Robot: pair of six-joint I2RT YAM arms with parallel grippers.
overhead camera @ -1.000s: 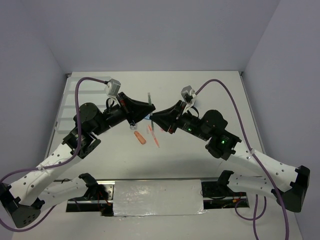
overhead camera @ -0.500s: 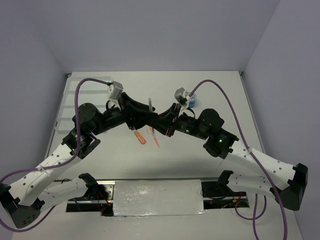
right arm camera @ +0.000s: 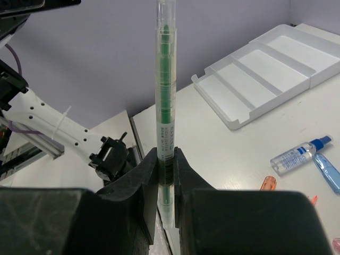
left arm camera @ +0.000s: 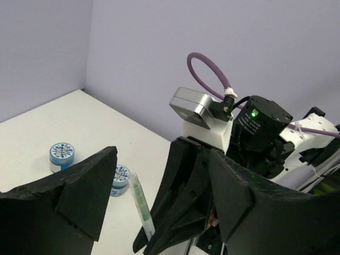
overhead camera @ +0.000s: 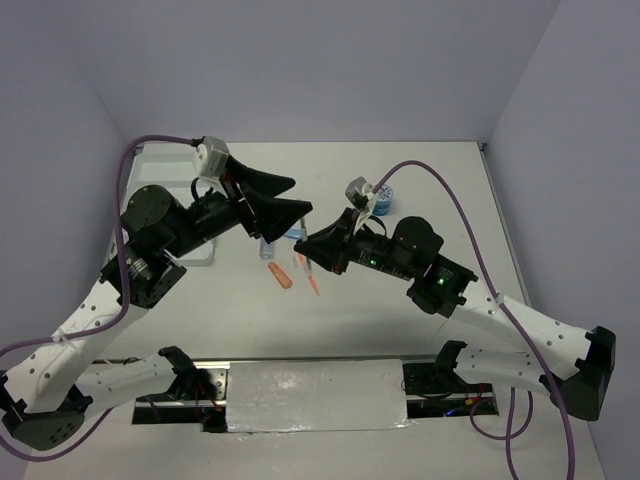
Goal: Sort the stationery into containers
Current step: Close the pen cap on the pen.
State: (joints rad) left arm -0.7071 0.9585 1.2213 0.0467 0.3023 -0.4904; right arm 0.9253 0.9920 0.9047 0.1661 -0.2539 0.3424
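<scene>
Above the white surface (overhead camera: 430, 180), the green pen (right arm camera: 164, 79) is clamped upright by the right tool (right arm camera: 165, 159), well apart from the tray (right arm camera: 234, 123). The left tool (overhead camera: 288, 196) is spread wide, nothing gripped, likewise apart from the tray.

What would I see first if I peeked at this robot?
You would probably spot the green pen first, pinched in the right gripper and sticking far out past its fingers, over the middle of the table. Facing it, the left gripper hangs open in the air. The white tray with long compartments sits at the table's left edge.
</scene>
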